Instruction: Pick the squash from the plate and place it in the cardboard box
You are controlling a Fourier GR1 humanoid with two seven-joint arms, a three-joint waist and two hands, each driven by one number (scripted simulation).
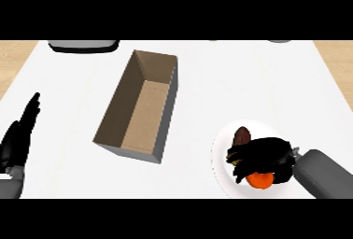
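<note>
Right now, biggest first: white counter top fills most of the head view, with wood-coloured strips along its left and right edges.

Cardboard box sits open-topped on the counter, long and narrow, running from upper right to lower left. Inside looks bare. It lies well apart from the right hand's fingers, up and to their left, and between the two hands.

White plate is at lower right, directly under the right hand's fingers; its left side, top and lower part show past them.

Right hand comes in from the lower right on a grey forearm. Fingers are curled down over the plate, bunched around something. An orange piece, the squash, pokes out just below the fingers, touching them, still over the plate. How much of it the fingers enclose, I cannot tell. A dark brown oblong item sticks out just above the fingertips, also on the plate.

Left hand is at the far left edge, fingers straight and pressed together, pointing up, holding nothing. Resting, well apart from the box.

Dark grey object at the top edge, far beyond either hand's fingers, cut off by the view.
</note>
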